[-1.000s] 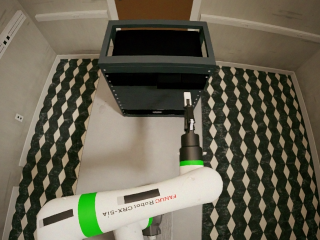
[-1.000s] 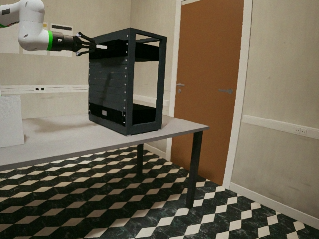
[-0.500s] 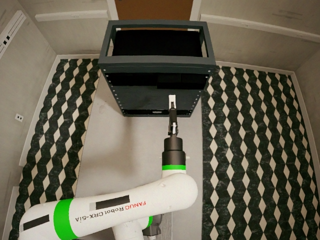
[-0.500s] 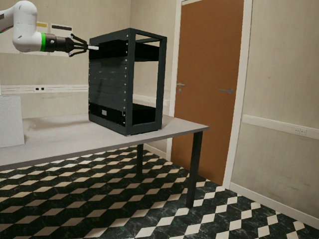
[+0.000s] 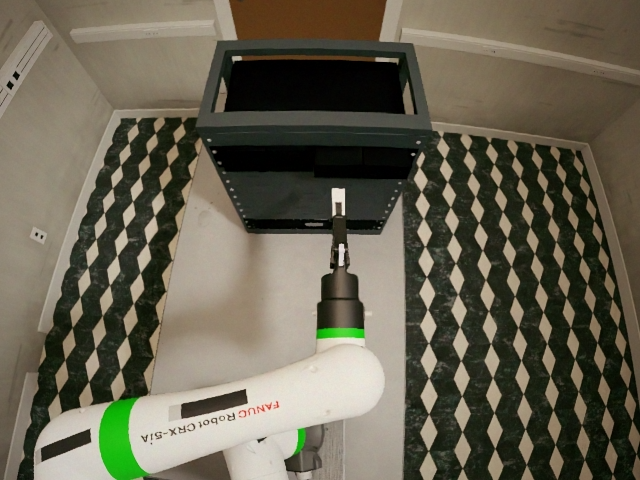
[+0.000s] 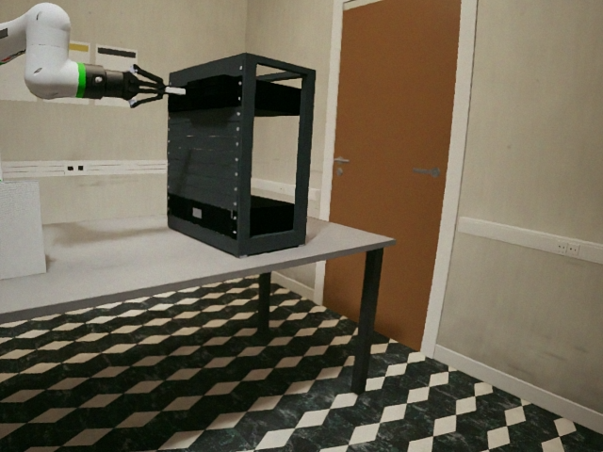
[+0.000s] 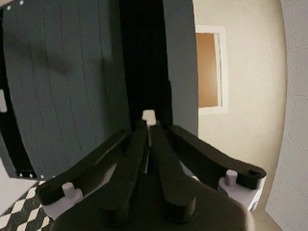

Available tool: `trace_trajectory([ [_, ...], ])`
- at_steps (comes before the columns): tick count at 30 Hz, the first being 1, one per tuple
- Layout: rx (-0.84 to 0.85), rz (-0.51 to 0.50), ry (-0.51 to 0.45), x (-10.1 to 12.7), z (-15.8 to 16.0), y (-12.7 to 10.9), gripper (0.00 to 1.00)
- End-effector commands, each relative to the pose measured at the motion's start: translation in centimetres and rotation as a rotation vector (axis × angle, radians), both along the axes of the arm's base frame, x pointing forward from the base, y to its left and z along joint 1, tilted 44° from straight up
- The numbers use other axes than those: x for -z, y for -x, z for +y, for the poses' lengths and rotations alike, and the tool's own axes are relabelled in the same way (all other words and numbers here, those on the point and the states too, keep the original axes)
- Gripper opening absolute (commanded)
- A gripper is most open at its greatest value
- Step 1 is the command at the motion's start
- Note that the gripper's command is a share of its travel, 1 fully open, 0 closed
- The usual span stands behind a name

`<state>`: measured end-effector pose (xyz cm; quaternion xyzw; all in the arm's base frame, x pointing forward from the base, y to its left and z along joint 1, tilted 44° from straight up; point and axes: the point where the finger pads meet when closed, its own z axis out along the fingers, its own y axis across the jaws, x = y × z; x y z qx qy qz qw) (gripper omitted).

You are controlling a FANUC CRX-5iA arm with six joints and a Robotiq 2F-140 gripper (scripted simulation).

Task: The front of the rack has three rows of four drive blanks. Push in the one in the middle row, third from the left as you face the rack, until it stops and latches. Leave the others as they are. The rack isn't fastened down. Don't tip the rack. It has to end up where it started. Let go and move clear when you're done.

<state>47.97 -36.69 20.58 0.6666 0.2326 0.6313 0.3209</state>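
At upper left in the exterior view, the fingers [image 5: 338, 202] [image 6: 175, 90] are closed on nothing; line them up squarely, then push straight and gently. The target blank, somewhere in the dark upper band of the rack [image 5: 315, 121] [image 6: 247, 155] [image 7: 182, 72], cannot be singled out.

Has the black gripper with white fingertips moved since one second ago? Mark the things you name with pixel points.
Yes. In the top view, the gripper [image 5: 338, 200] [image 6: 175, 90] [image 7: 149, 118] moved left across the front of the dark grey metal rack [image 5: 315, 120] [image 6: 247, 169] [image 7: 182, 63].
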Motion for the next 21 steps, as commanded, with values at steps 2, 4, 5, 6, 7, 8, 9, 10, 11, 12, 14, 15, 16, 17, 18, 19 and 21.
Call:
trace_trajectory([
  [2, 0.001, -0.001, 0.001, -0.1, -0.4, -2.4, 0.10],
  [4, 0.001, -0.001, 0.001, -0.1, -0.5, -3.1, 0.10],
  [5, 0.001, -0.001, 0.001, -0.1, -0.5, -3.2, 0.10],
  [6, 0.001, -0.001, 0.001, -0.1, -0.5, -3.3, 0.10],
  [7, 0.001, -0.001, 0.001, -0.1, -0.5, -3.3, 0.10],
  [8, 0.001, -0.001, 0.001, -0.1, -0.5, -3.3, 0.10],
  [9, 0.001, -0.001, 0.001, -0.1, -0.5, -3.3, 0.10],
  [10, 0.001, -0.001, 0.001, -0.1, -0.5, -3.3, 0.10],
  [11, 0.001, -0.001, 0.001, -0.1, -0.5, -3.3, 0.10],
  [12, 0.001, -0.001, 0.001, -0.1, -0.5, -3.3, 0.10],
  [14, 0.001, -0.001, 0.001, -0.1, -0.5, -3.3, 0.10],
  [15, 0.001, -0.001, 0.001, -0.1, -0.5, -3.3, 0.10],
  [16, 0.001, -0.001, 0.001, -0.1, -0.5, -3.3, 0.10],
  [17, 0.001, -0.001, 0.001, -0.1, -0.5, -3.3, 0.10],
  [18, 0.001, -0.001, 0.001, -0.1, -0.5, -3.3, 0.10],
  [19, 0.001, -0.001, 0.001, -0.1, -0.5, -3.3, 0.10],
  [21, 0.001, -0.001, 0.001, -0.1, -0.5, -3.3, 0.10],
])
